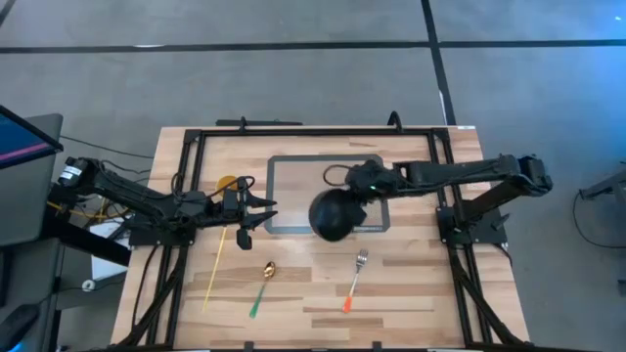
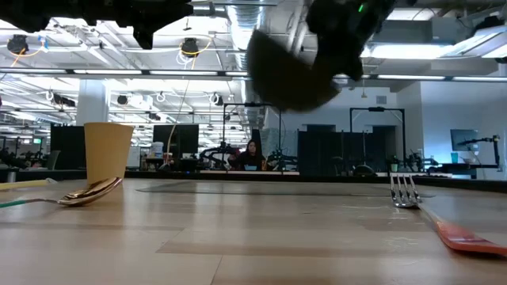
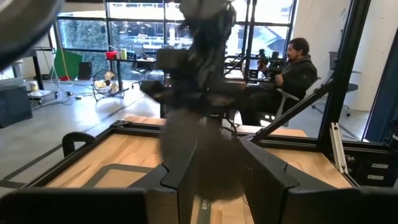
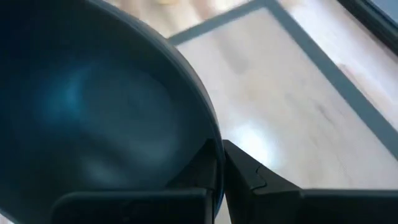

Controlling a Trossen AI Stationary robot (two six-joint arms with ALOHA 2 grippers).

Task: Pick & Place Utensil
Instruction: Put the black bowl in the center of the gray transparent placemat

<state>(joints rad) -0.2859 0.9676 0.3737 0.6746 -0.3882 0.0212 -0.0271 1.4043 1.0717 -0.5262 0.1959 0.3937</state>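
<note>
Behind the butcher-block table [image 1: 411,284] an open workshop shows. Our right gripper [image 4: 221,163] pinches the rim of a dark bowl [image 1: 335,215], held off the wood above the grey-outlined mat [image 1: 279,166]. We judge the bowl rigid and smooth, apt to swing from one rim pinch. Our left gripper [image 1: 262,214] hovers with fingers spread. Near the front lie an orange-handled fork [image 1: 354,281] and a green-handled gold spoon [image 1: 264,284]: light, stiff, best gripped mid-handle.
</note>
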